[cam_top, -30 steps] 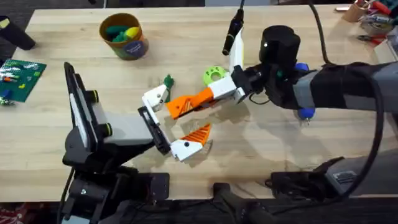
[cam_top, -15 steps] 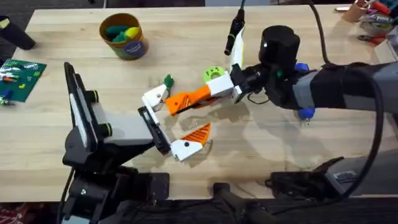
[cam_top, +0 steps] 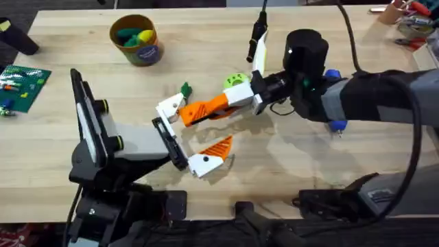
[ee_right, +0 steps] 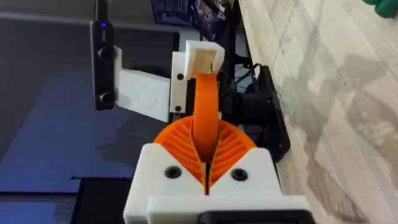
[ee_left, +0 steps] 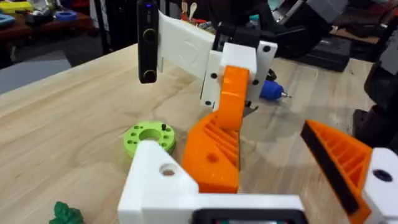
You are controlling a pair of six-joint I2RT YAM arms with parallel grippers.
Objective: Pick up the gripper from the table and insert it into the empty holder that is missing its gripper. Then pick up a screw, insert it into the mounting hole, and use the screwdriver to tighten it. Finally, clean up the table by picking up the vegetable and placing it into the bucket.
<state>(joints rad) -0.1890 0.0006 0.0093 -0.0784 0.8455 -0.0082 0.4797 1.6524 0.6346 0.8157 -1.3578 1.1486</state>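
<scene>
The gripper, an orange ribbed wedge, is held off the table with its free tip at the holder, the white angular mount on the upper end of the left arm's jaw rail. From the left wrist camera the wedge rests against the white mount, whose round mounting hole faces up; whether it is fully seated cannot be told. The right gripper reaches in from the right, its white-and-orange fingers closed on the wedge's far end. The left gripper lies across the middle of the table, jaws spread: one side carries the bare mount, the other a white mount with its own orange wedge. Just beyond the held wedge sits a green ring-shaped part, and near the holder a small green vegetable. The screwdriver, blue-handled, lies behind the right arm. The bucket, at the far left, holds green and yellow pieces.
</scene>
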